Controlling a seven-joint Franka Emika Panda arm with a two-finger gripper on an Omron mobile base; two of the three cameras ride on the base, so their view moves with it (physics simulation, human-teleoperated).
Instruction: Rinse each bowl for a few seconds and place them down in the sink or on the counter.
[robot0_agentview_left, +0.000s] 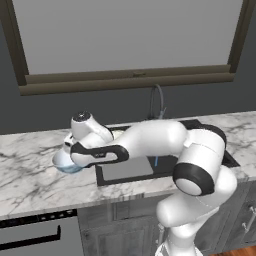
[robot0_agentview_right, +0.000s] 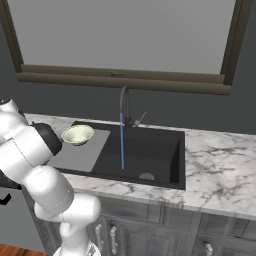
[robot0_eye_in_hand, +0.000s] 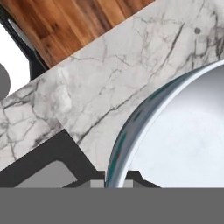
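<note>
Arm rises from the base in front of the cabinets and folds over at the big elbow joint, then reaches out low and level across the sink (robot0_agentview_right: 165, 150) toward the room's left, forearm lying just above the front rim of the basin. Wrist is turned down at the far end, over the table (robot0_agentview_left: 30, 175) just left of the sink.

Jaws (robot0_eye_in_hand: 114, 183) are clenched on the rim of the blue-and-white bowl (robot0_agentview_left: 67, 162): in the hand view the rim runs straight down between the two dark tips, white inside to one side, blue-green outer wall to the other. From the left base view the bowl sits low under the wrist, at the table surface beside the sink's left edge; whether it rests on the marble or hangs just clear, I cannot tell. It looks roughly upright.

Pale yellow-green bowl (robot0_agentview_right: 77, 134) stands upright on the flat grey panel (robot0_agentview_right: 80, 155) in the sink's left half, near its back corner, well apart from the hand.

Faucet (robot0_agentview_right: 124, 102) arches over the back of the basin; a thin blue stream of water (robot0_agentview_right: 122, 142) falls straight from it into the black right half, near the drain (robot0_agentview_right: 146, 176).

Hand view also takes in a strip of wooden floor (robot0_eye_in_hand: 78, 22) beyond the table edge.
</note>
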